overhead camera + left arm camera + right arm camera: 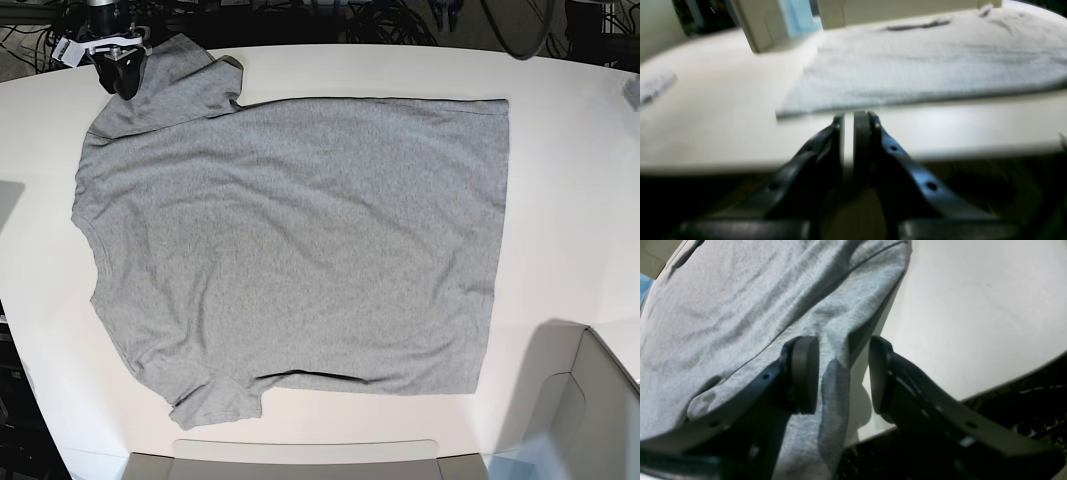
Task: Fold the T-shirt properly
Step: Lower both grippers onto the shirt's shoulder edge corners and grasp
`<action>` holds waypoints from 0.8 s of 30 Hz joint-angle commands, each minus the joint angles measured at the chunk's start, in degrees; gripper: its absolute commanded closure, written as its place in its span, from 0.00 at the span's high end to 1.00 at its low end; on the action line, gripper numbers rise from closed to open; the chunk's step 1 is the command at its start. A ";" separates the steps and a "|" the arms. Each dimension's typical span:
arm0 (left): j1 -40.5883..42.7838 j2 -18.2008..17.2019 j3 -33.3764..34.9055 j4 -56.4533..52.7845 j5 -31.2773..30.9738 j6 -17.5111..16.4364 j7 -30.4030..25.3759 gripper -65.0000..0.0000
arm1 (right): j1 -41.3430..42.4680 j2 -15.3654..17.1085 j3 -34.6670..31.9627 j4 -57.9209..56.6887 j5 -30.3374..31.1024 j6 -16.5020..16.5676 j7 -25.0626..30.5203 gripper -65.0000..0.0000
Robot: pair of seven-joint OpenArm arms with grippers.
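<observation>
The heather-grey T-shirt (300, 230) lies spread flat on the white table (560, 200), plain side up, collar toward the left of the base view and hem toward the right. My right gripper (120, 75) is at the shirt's far left sleeve. In the right wrist view it (843, 373) is open, with the sleeve's edge (836, 350) between its jaws. My left gripper (853, 116) is shut and empty, raised at the table's edge, just short of the shirt's hem corner (790, 106). Its fingertips just show at the top edge of the base view.
A beige box (600, 400) with a blue lining stands at the table's near right corner, and a flat beige tray (300, 460) is at the near edge. A small grey-white thing (632, 92) lies at the right edge. Cables lie behind the table.
</observation>
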 commanded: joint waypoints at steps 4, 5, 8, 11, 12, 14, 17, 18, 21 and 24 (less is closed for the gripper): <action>4.11 -0.01 -0.19 9.07 -4.05 0.38 -1.67 0.10 | -1.04 0.29 -0.32 0.19 0.45 -0.86 -2.26 0.39; 4.03 -0.10 -0.10 11.36 -6.52 0.30 -0.17 0.11 | -1.04 0.29 -0.32 0.19 0.45 -0.86 -2.26 0.39; 4.20 -2.83 0.34 19.62 -14.87 0.21 7.03 0.20 | -1.04 0.29 -1.46 0.19 0.45 -0.86 -2.26 0.39; 6.05 -7.05 2.01 27.97 -23.13 0.21 17.50 0.24 | -1.22 0.29 -1.64 0.01 0.45 -0.86 -2.26 0.39; 6.31 -8.98 2.18 30.96 -25.94 0.12 21.63 0.25 | -1.22 0.29 -1.99 -0.17 0.45 -0.86 -2.26 0.39; 6.14 -12.06 2.97 35.62 -31.13 0.21 29.80 0.25 | -1.40 0.37 -2.08 -0.17 0.45 -0.86 -2.26 0.39; 5.70 -15.05 2.62 40.10 -40.98 0.38 40.79 0.25 | -1.48 0.37 -2.17 -0.17 0.36 -0.86 -2.26 0.39; 5.17 -15.66 2.62 40.72 -44.32 0.38 43.87 0.25 | -1.48 0.37 -2.17 -0.17 0.36 -0.86 -2.26 0.39; 1.48 -18.91 2.62 40.46 -51.26 0.38 52.57 0.25 | -1.48 0.37 -2.25 0.01 0.36 -0.86 -2.26 0.39; -1.86 -19.62 2.45 37.38 -53.99 0.38 58.73 0.25 | -1.48 0.37 -2.25 -0.08 0.36 -0.86 -2.26 0.39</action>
